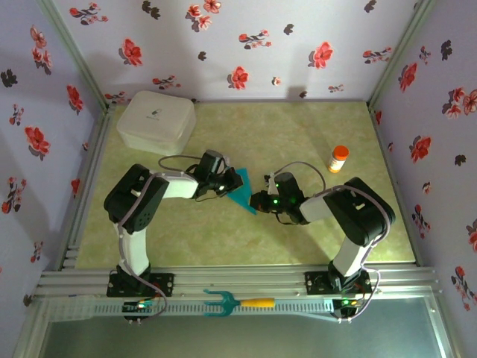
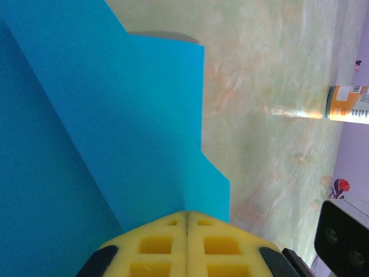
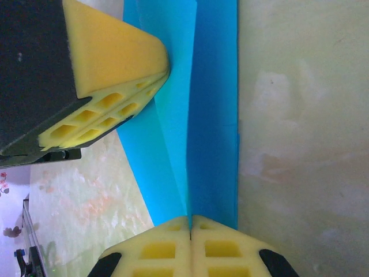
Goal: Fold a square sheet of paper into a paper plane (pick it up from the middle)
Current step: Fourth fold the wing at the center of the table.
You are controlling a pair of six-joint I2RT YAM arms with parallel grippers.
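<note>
The square sheet of paper [image 1: 243, 191] is teal-blue and folded into layers, and from above it reads as a small pointed wedge between the two wrists at the table's middle. My left gripper [image 1: 226, 183] is shut on its left side. In the left wrist view the yellow pads [image 2: 155, 245] meet on a crease of the paper [image 2: 115, 127], whose stepped folded edges run away from them. My right gripper [image 1: 258, 201] is shut on the opposite end. Its pads [image 3: 222, 251] pinch the lengthwise fold of the paper [image 3: 213, 115], with the left gripper's pads [image 3: 115, 63] clamped higher up.
A white lidded box [image 1: 156, 121] stands at the back left. An orange pill bottle [image 1: 338, 159] stands right of centre and also lies in the left wrist view [image 2: 346, 104]. A teal fork-shaped tool with a yellow handle [image 1: 237, 302] rests on the front rail. Floral walls enclose the table.
</note>
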